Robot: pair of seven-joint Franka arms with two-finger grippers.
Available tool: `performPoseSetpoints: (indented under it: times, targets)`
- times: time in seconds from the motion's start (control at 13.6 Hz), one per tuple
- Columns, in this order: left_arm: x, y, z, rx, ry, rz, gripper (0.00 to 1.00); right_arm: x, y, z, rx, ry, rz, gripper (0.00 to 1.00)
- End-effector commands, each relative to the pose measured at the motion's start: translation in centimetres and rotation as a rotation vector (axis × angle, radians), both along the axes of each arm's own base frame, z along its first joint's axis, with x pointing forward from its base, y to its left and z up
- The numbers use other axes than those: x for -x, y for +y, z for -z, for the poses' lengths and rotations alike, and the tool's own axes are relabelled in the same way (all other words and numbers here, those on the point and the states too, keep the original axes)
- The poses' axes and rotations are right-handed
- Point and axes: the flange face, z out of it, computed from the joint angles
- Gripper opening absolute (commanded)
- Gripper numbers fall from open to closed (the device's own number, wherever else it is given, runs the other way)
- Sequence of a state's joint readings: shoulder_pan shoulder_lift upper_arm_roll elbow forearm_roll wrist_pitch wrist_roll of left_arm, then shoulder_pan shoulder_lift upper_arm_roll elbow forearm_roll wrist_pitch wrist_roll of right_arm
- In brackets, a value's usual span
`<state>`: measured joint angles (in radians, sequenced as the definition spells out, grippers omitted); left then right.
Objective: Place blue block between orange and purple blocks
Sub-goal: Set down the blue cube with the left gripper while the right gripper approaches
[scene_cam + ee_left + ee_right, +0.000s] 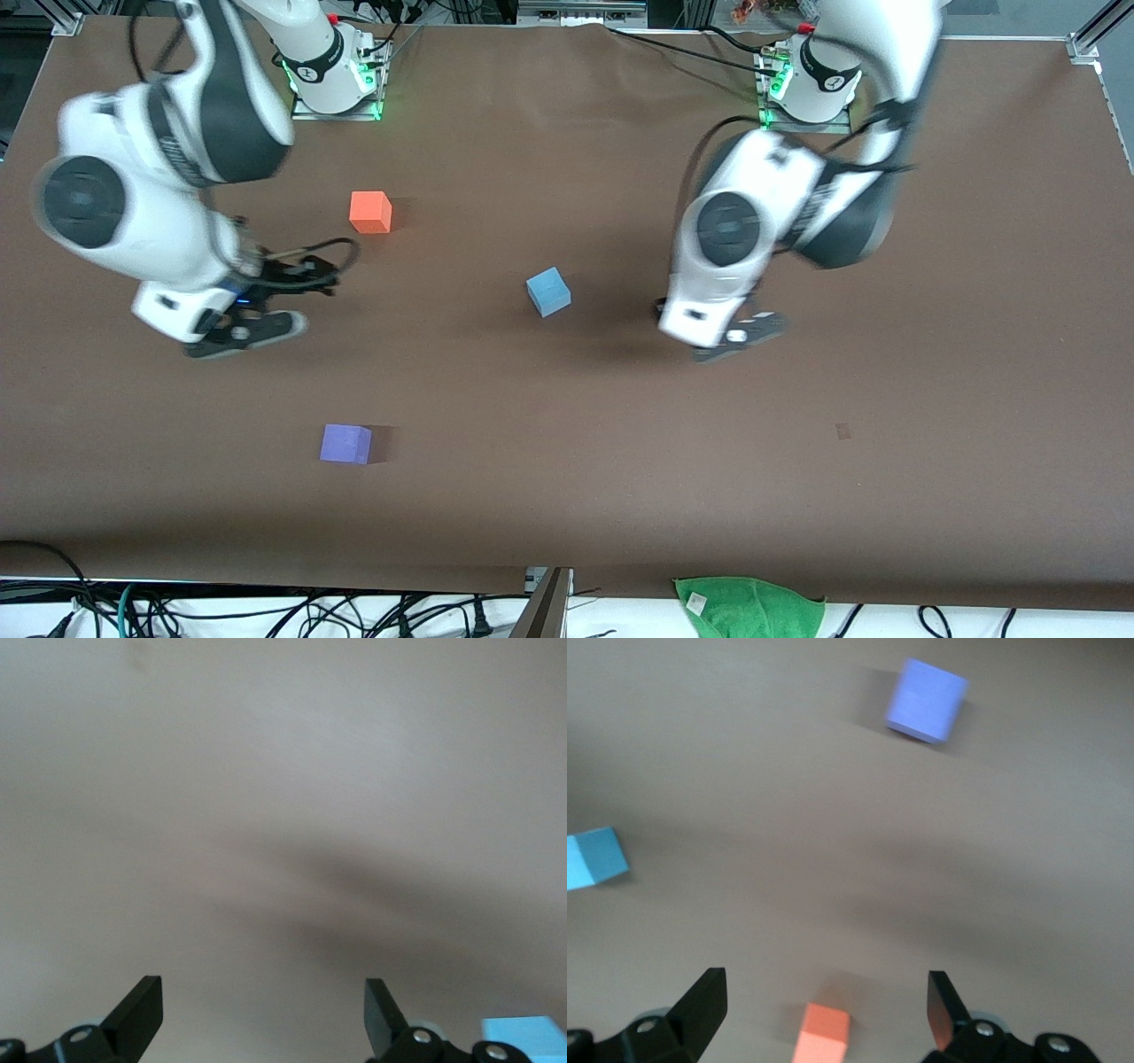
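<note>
The green cloth (pixel 749 607) at the table's (pixel 620 461) camera-side edge lies nearest the front camera, and next comes the purple block (pixel 345 443), alone on the brown cover toward my right arm's end. The blue block (pixel 548 291) sits near the middle of the table, farther from the camera than the purple one, and the orange block (pixel 370 212) stands farther still, toward my right arm's base. The blue one is off the line between the other two, shifted toward my left arm's end. My left gripper (pixel 740 337) hangs over bare table beside the blue block; my right gripper (pixel 244 335) hangs over the table between the orange and purple blocks, nearer my right arm's end. From my left wrist I see what the front view hides: my fingers (pixel 140 1010) spread wide with nothing between them, and only a corner of the blue block (pixel 523 1035) at the edge. My right wrist shows all three blocks at once, orange (pixel 822 1034), blue (pixel 594 858) and purple (pixel 926 700), with those fingers (pixel 704 1005) also spread and empty.
</note>
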<state>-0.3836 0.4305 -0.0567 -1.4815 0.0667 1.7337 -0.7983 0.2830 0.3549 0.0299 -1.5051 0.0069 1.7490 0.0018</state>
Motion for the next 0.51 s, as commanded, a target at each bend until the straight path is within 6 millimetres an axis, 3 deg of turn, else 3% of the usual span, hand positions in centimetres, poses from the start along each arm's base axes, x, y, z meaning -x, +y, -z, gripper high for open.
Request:
performPoseSetpoints:
  times: [0.0,0.22,0.44]
  targets:
    - [1.8,8.9,-2.9,0.030,0.014,0.101,1.00,0.2,5.0,2.6,-0.010,-0.011,-0.052,1.00]
    - [1.0,16.4,-4.6,0.083,0.010,0.158,1.00,2.3,12.8,5.6,-0.013,-0.040,-0.068,1.00]
    - [2.0,22.2,-4.8,0.106,-0.030,0.202,1.00,3.8,17.8,9.2,-0.015,-0.059,-0.030,1.00]
